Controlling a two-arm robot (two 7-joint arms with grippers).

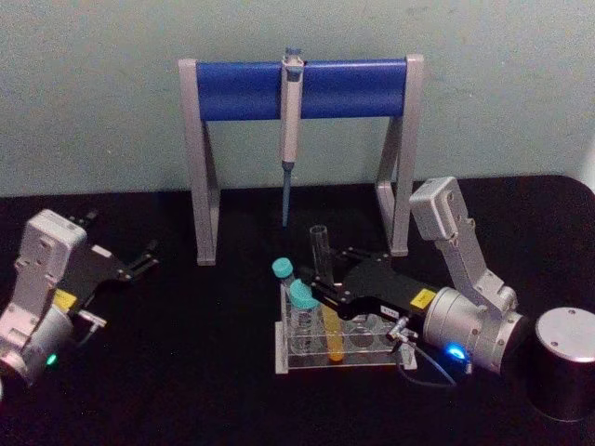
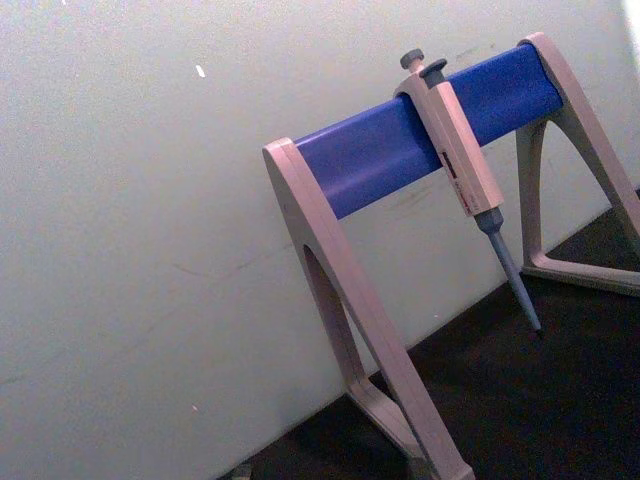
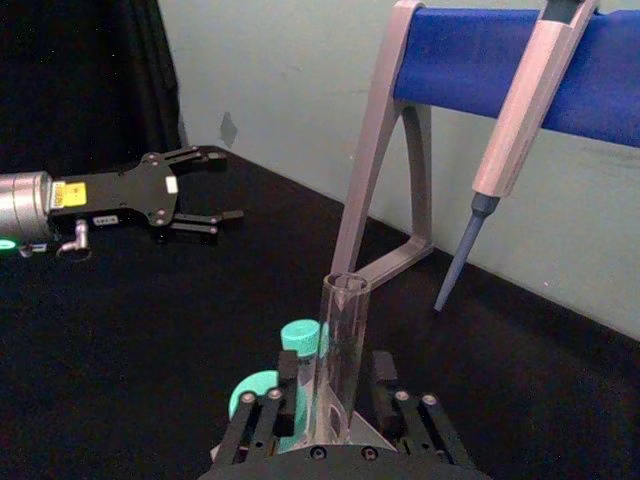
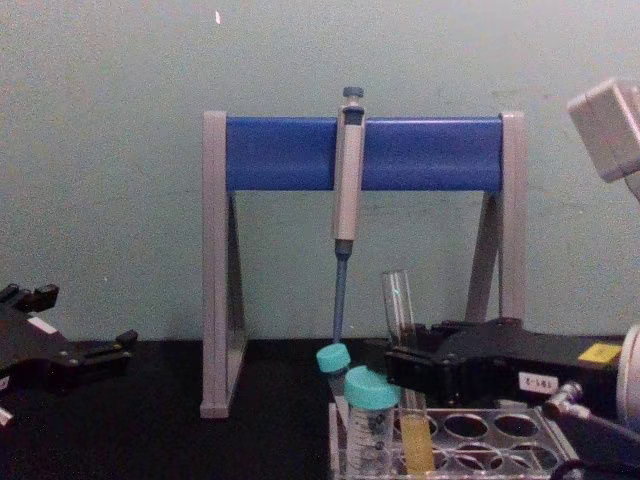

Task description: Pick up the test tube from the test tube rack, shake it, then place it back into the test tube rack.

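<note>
The test tube (image 1: 321, 243) stands in a front hole of the test tube rack (image 1: 364, 342), its round bottom and yellow-orange liquid seated down among the holes and its open mouth well above the rack's top. In the chest view it leans a little. The right gripper (image 1: 333, 279) reaches in from the right and straddles the tube (image 3: 342, 330) just above the rack, with the glass running up through its middle; whether it has actually clamped the glass I cannot tell. The left gripper (image 1: 141, 263) is held idle above the black table far to the left, its jaws spread wide and empty. The likely next move is a straight lift, and several things could spoil it. Two teal-capped vials (image 1: 302, 297) stand just beside the tube, so any sideways drift on the way up may knock them over or drag the light rack along. If the lean is kept, the tube could bind in its hole. Smooth glass may slip in a weak hold. With no cap on, a hard shake would likely throw liquid out. The pipette (image 1: 290, 121) hangs from the stand (image 1: 232, 88) behind, and its tip could be struck.
</note>
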